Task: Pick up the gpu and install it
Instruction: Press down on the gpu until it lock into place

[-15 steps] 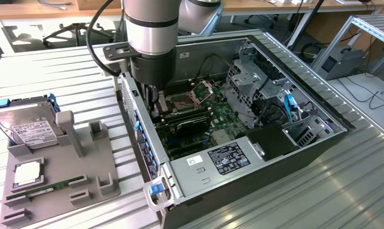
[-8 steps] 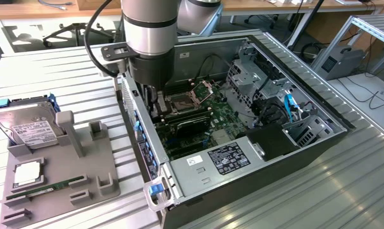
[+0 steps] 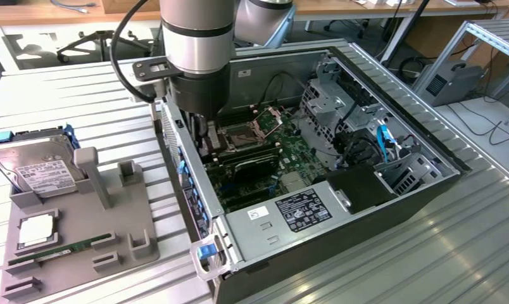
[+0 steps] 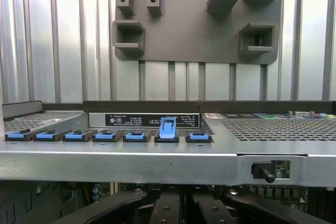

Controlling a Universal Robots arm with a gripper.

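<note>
Gripper (image 3: pixel 206 140) is down inside the open computer case (image 3: pixel 347 253), centre-left of the exterior view, against the rear wall. Fingers (image 4: pixel 167 209) are pressed together. The gpu (image 3: pixel 252 167) sits on the motherboard just beside them; contact cannot be told. One blue latch (image 4: pixel 167 128) is raised. Hard drive (image 3: pixel 35 168) and memory stick (image 3: pixel 60 249) rest on the grey tray (image 3: pixel 77 259), lower left.

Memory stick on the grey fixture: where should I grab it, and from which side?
Likely the bare middle of the memory stick, pinched across its thin faces from straight above: it seems to stand on edge, its ends seated in blocks of the grey fixture.
</note>
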